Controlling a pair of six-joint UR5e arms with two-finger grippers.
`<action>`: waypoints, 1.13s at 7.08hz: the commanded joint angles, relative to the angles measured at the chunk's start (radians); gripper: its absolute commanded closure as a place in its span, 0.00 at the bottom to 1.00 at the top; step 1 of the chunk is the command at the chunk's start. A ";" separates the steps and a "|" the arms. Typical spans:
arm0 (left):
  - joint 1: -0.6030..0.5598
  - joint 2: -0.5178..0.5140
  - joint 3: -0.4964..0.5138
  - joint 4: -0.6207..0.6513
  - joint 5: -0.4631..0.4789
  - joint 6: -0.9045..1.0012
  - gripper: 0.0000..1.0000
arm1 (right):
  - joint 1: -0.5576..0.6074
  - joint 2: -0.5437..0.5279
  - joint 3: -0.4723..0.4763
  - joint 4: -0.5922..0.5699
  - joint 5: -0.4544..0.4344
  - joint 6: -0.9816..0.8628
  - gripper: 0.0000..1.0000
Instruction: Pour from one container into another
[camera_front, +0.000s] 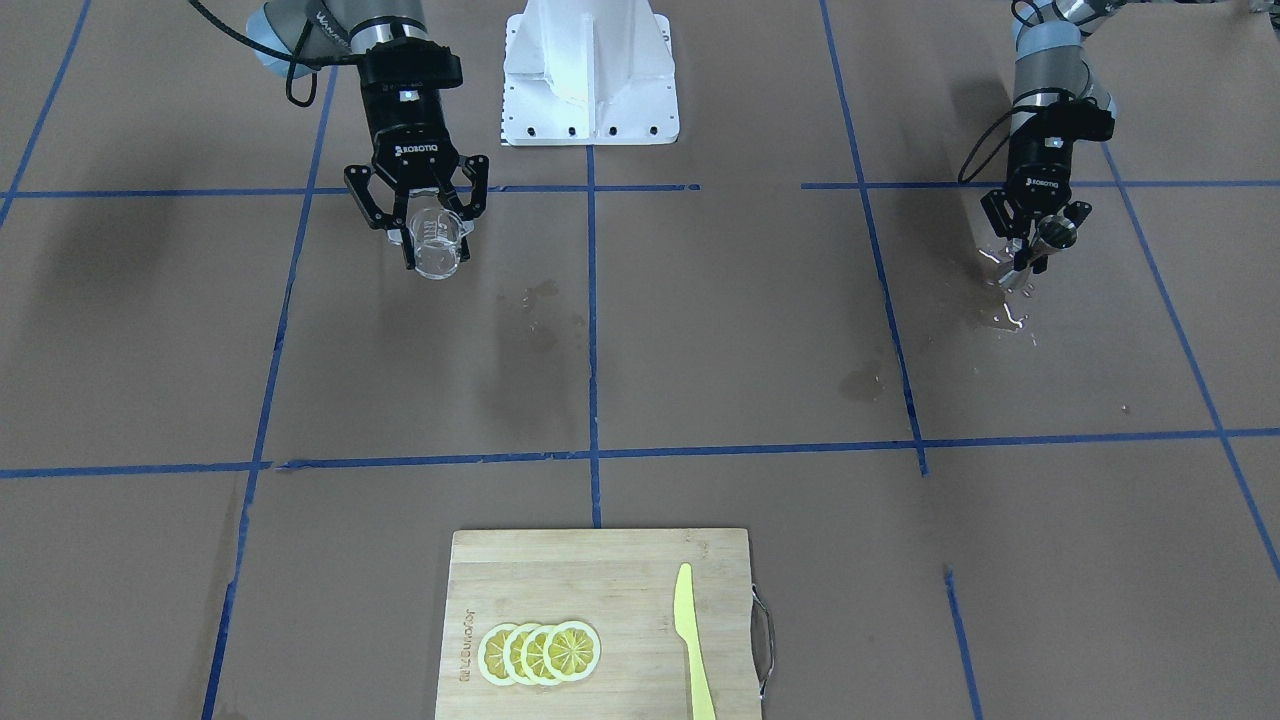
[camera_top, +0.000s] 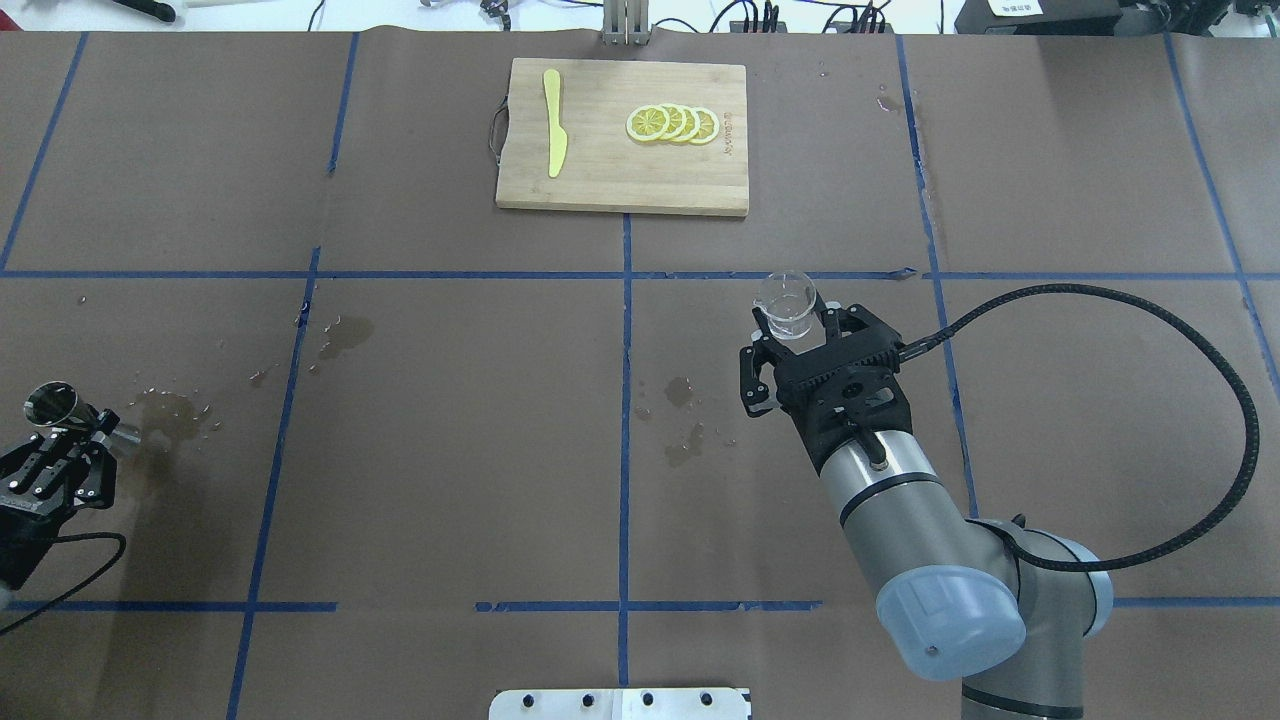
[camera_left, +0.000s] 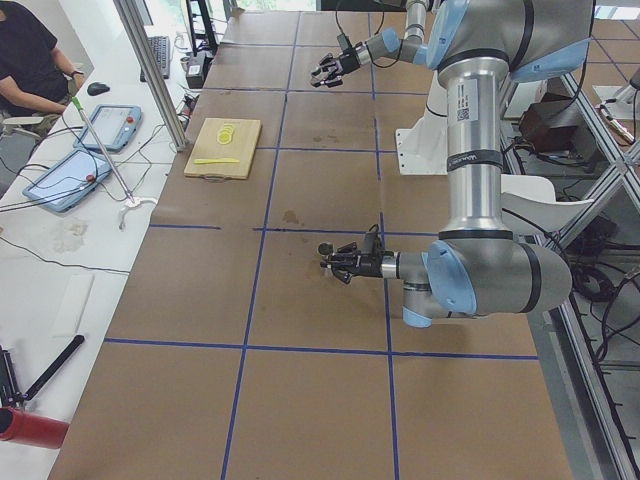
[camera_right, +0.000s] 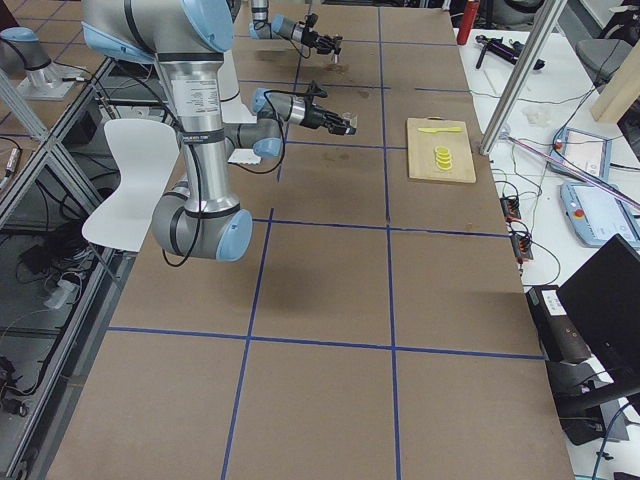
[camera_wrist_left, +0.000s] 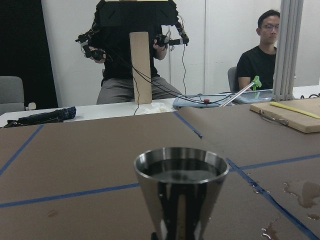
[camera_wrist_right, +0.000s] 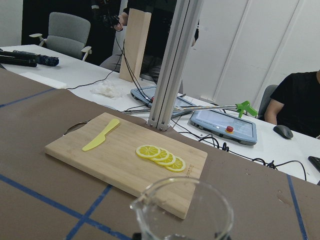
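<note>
**Q:** So, where was the cup (camera_top: 785, 303) at this reading?

**A:** In the right gripper (camera_top: 792, 328), right of the table's (camera_top: 450, 480) centre line, lifted off the paper. Jaws were closed on the glass wall. Mouth up; pouring lip pointed left in the wrist view. Contents: could not tell.

**Q:** And the jigger (camera_top: 50, 403)?

**A:** At the table's left edge, well apart from the cup. The left gripper (camera_top: 95, 430) was clamped on its narrow waist, low over the paper. Jigger upright, upper cone open to the top. The wrist view showed a dark, level sheen inside the cone. Liquid or reflection: not resolved.

**Q:** Any spill noted?

**A:** Yes. A wet patch (camera_top: 170, 410) lay on the paper just beside the jigger, to its right, with small drops around it. Smaller stains (camera_top: 683, 440) were near the centre line, left of the right gripper.

**Q:** Rest of the table?

**A:** A wooden board (camera_top: 620, 185) lay at the far edge, centre. A yellow knife (camera_top: 553, 135) was on its left half. Lemon slices (camera_top: 672, 123) overlapped in a row on its right half, apart from the knife. A person (camera_wrist_left: 260, 62) in a dark shirt sat beyond the far edge.
</note>
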 joint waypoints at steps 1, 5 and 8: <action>0.012 -0.005 0.001 0.001 0.000 -0.002 1.00 | -0.001 0.000 0.000 0.000 -0.001 0.001 1.00; 0.040 -0.006 0.003 0.003 -0.001 -0.008 1.00 | -0.001 0.000 0.002 0.000 0.001 0.001 1.00; 0.054 -0.006 0.003 0.001 -0.001 -0.022 1.00 | -0.001 0.000 0.002 0.000 0.001 -0.001 1.00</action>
